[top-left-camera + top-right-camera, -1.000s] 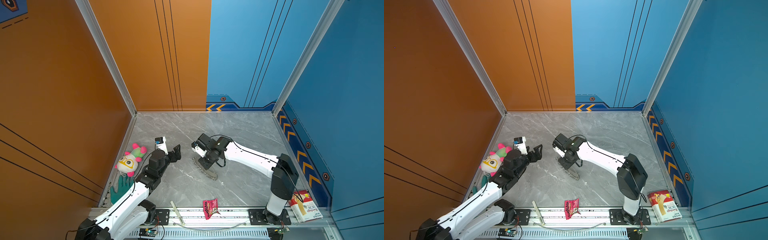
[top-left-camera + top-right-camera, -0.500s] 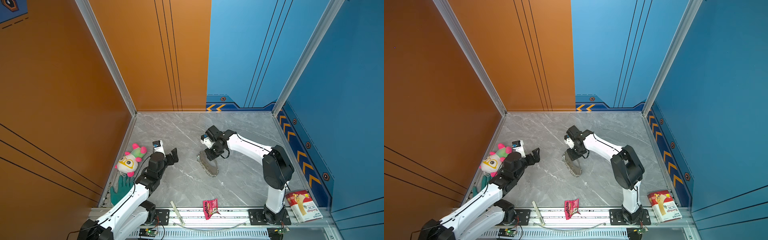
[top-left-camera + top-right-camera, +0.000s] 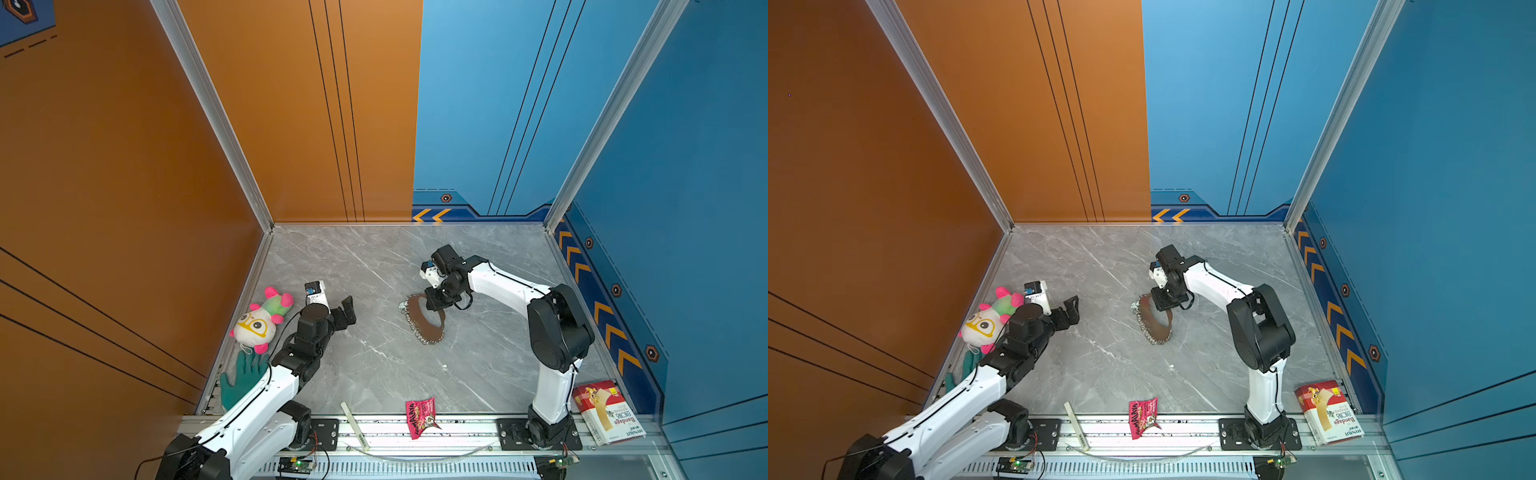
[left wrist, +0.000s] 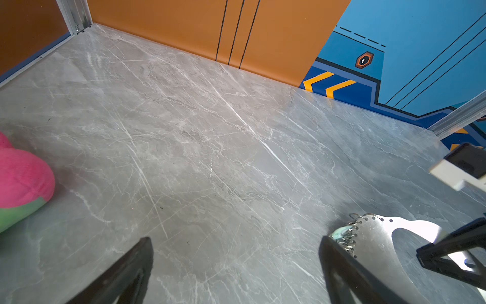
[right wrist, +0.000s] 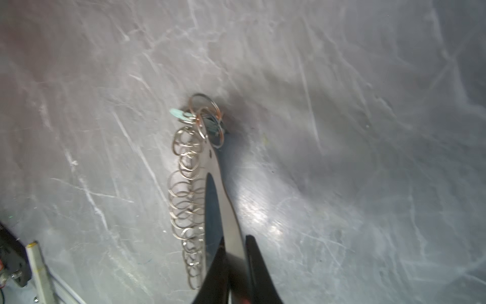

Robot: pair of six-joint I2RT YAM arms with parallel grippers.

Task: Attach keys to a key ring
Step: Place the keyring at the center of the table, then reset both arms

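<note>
The left gripper (image 4: 236,240) hung wide open over bare bench (image 3: 374,365), holding nothing, with a pink-and-green plush toy (image 3: 257,324) and a green glove (image 3: 239,380) beside its arm near the orange wall. The key ring (image 3: 430,332) sat near the middle of the bench, well apart from that gripper, as a loop of flat band edged with small silver rings. The right gripper (image 5: 235,242) was down at the end of the loop farthest from the robot. In the right wrist view its two black fingers (image 5: 259,265) stood narrowly apart with the band between them. Whether they were pinching the band could not be told. That view showed the band nearly edge-on. At the far end of the loop from the fingers, the key (image 5: 180,115) with its pale tag hung among the small rings. A red snack packet (image 3: 420,417) and a thin white stick (image 3: 355,426) lay on the front rail, and a bandage box (image 3: 606,411) lay beside the right arm's base.
</note>
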